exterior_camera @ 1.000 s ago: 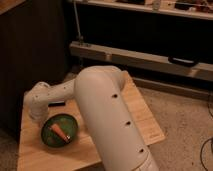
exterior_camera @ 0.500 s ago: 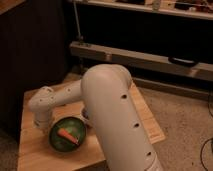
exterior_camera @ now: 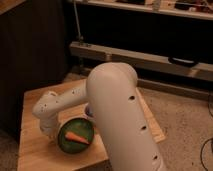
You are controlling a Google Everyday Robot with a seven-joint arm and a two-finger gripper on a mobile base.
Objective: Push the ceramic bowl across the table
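Observation:
The ceramic bowl point(exterior_camera: 76, 136) is dark green and glossy, with an orange carrot-like piece point(exterior_camera: 75, 137) inside. It sits near the front edge of the light-wood table point(exterior_camera: 35, 156). My white arm point(exterior_camera: 117, 110) reaches over the table, and its forearm bends left and down. The gripper point(exterior_camera: 50, 130) hangs at the end of the wrist, right against the bowl's left rim. The big upper link hides part of the table to the bowl's right.
A dark cabinet point(exterior_camera: 30, 45) stands behind the table on the left. A low shelf with a metal rail point(exterior_camera: 150, 57) runs along the back. Speckled carpet floor point(exterior_camera: 185, 120) lies to the right, with a cable point(exterior_camera: 205, 147) on it.
The bowl has slid to the right and slightly nearer the front edge. The wrist and gripper have followed it the same way, staying at its left rim.

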